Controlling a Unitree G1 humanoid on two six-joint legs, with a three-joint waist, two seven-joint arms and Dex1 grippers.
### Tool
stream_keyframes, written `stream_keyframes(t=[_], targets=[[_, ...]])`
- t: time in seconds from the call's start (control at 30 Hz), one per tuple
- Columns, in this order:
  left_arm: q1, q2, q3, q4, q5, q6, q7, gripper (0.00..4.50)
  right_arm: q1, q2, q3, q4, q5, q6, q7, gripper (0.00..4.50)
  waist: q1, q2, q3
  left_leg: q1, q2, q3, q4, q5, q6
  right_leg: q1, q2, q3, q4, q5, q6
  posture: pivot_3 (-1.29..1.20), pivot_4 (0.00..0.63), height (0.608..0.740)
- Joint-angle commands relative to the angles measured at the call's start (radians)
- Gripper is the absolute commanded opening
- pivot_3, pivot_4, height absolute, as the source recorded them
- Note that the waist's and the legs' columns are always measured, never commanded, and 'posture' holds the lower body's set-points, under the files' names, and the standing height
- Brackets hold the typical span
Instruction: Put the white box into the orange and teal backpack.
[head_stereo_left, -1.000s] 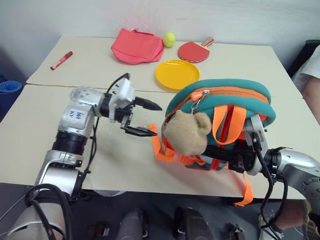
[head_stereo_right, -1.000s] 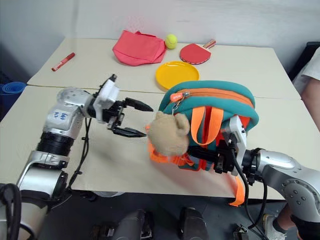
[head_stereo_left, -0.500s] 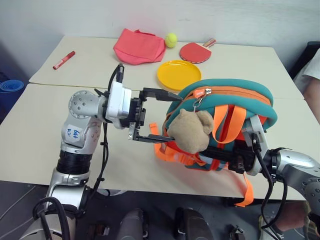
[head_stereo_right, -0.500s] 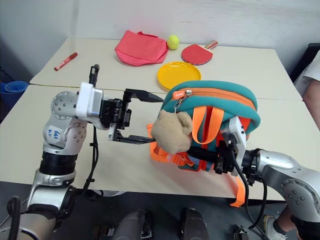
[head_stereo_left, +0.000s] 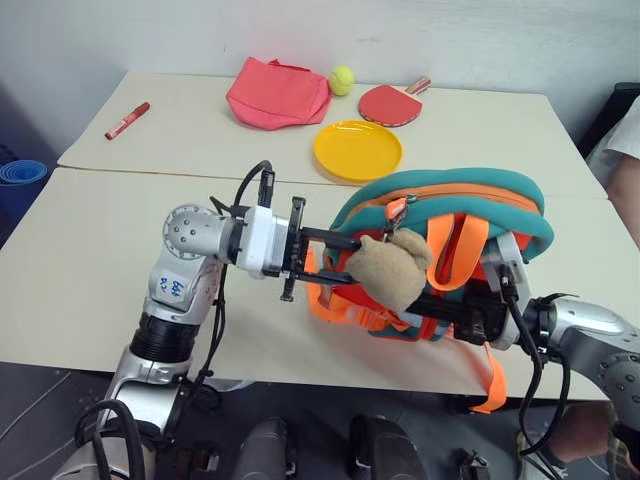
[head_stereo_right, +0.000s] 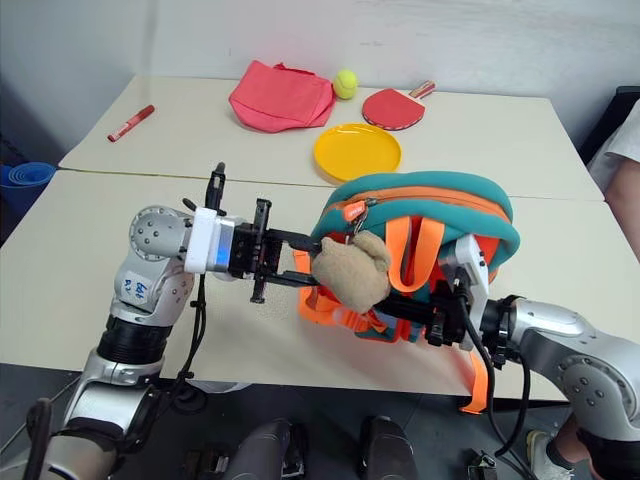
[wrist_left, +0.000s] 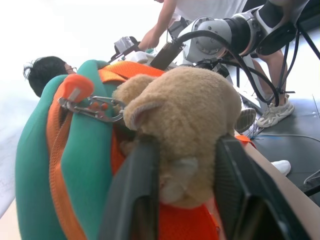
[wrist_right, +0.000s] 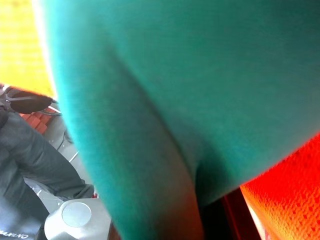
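On the near beige table (head_stereo_left: 80, 290) the orange and teal backpack (head_stereo_left: 480, 200) stands zipped; the left gripper (wrist_left: 182, 200) is clamped on its plush bear charm (head_stereo_left: 392, 272), and the right gripper (head_stereo_left: 470, 318), closed, grips its lower side. Farther back lie a yellow plate (head_stereo_left: 357, 150), pink bag (head_stereo_left: 277, 93), paddle (head_stereo_left: 388, 102), ball (head_stereo_left: 341, 78) and red marker (head_stereo_left: 126, 120).

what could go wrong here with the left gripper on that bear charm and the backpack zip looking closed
1. The left gripper has its fingers on either side of the plush bear charm, not the zipper pull; pulling may only tug the charm while the orange and teal backpack stays zipped.
2. The backpack stands propped near the table edge with the right gripper gripping its lower side; a sideways pull could tip or drag it off.
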Motion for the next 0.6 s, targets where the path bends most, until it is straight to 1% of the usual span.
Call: stream_keyframes(t=[0.03, 0.07, 0.13, 0.2, 0.3, 0.33, 0.4, 0.43, 0.53, 0.6], targets=[[-0.040, 0.076, 0.085, 0.052, -0.038, 0.097, 0.036, 0.38, 0.032, 0.004, -0.046, -0.044, 0.029, -0.014, -0.006, 0.00, -0.002, 0.000, 0.000, 0.000, 0.000, 0.000, 0.000, 0.000, 0.000, 0.000, 0.000, 0.000, 0.000, 0.000, 0.000, 0.00, 0.150, 0.740], [-0.054, 0.104, 0.110, 0.082, -0.050, 0.125, 0.038, 0.27, 0.045, 0.003, -0.058, -0.048, 0.033, -0.018, -0.009, 0.00, -0.002, 0.000, 0.000, 0.000, 0.000, 0.000, 0.000, 0.000, 0.000, 0.000, 0.000, 0.000, 0.000, 0.000, 0.000, 0.00, 0.150, 0.740], [-0.092, 0.168, 0.159, 0.148, -0.105, 0.245, 0.041, 0.27, 0.081, -0.003, -0.092, -0.056, 0.041, -0.024, -0.006, 0.00, -0.003, 0.000, 0.000, 0.000, 0.001, 0.000, 0.000, 0.000, 0.000, 0.000, 0.001, 0.000, 0.000, 0.000, 0.000, 0.00, 0.150, 0.740], [-0.113, 0.205, 0.182, 0.189, -0.135, 0.319, 0.040, 0.27, 0.104, -0.005, -0.112, -0.062, 0.045, -0.029, -0.008, 0.00, -0.002, 0.000, 0.000, 0.000, 0.001, 0.000, 0.000, 0.000, 0.000, 0.000, 0.001, -0.001, 0.000, 0.000, 0.000, 0.00, 0.150, 0.740], [-0.127, 0.305, 0.195, 0.313, -0.161, 0.483, -0.022, 0.27, 0.140, 0.002, -0.150, -0.072, 0.041, -0.049, -0.022, 0.00, -0.002, 0.000, 0.000, 0.000, 0.000, 0.000, 0.000, 0.000, 0.000, 0.000, 0.002, -0.001, 0.003, 0.000, 0.000, 0.00, 0.150, 0.740], [-0.116, 0.345, 0.193, 0.350, -0.172, 0.541, -0.061, 0.27, 0.153, 0.019, -0.167, -0.079, 0.050, -0.061, -0.041, 0.00, -0.002, 0.000, 0.000, 0.000, -0.001, 0.000, 0.000, 0.000, 0.000, 0.000, 0.004, -0.002, 0.003, 0.000, 0.000, 0.00, 0.150, 0.740], [-0.077, 0.392, 0.172, 0.397, -0.153, 0.572, -0.109, 0.27, 0.174, 0.056, -0.187, -0.093, 0.073, -0.082, -0.080, 0.00, -0.010, 0.000, 0.000, 0.000, 0.000, 0.001, 0.000, 0.000, 0.000, 0.000, 0.006, -0.003, 0.003, 0.000, 0.000, 0.00, 0.150, 0.740], [-0.064, 0.404, 0.164, 0.413, -0.143, 0.575, -0.122, 0.27, 0.182, 0.068, -0.192, -0.099, 0.081, -0.088, -0.093, 0.00, -0.012, 0.000, 0.000, 0.000, 0.001, 0.001, 0.000, -0.001, -0.001, -0.001, 0.007, -0.003, 0.004, 0.000, 0.000, 0.00, 0.150, 0.740], [0.027, 0.397, 0.089, 0.410, -0.050, 0.476, -0.145, 0.27, 0.248, 0.097, -0.184, -0.139, 0.080, -0.103, -0.110, 0.00, -0.013, 0.000, 0.000, 0.000, 0.001, 0.001, -0.001, -0.001, -0.001, -0.001, 0.006, -0.002, 0.003, 0.000, 0.000, 0.00, 0.150, 0.740], [0.056, 0.306, 0.102, 0.417, -0.045, 0.422, -0.063, 0.27, 0.255, 0.137, -0.157, -0.143, 0.081, -0.117, -0.146, 0.00, -0.013, 0.000, 0.000, 0.000, 0.001, 0.001, -0.001, -0.001, -0.001, -0.001, 0.006, 0.001, 0.003, 0.000, 0.000, 0.00, 0.150, 0.740]])
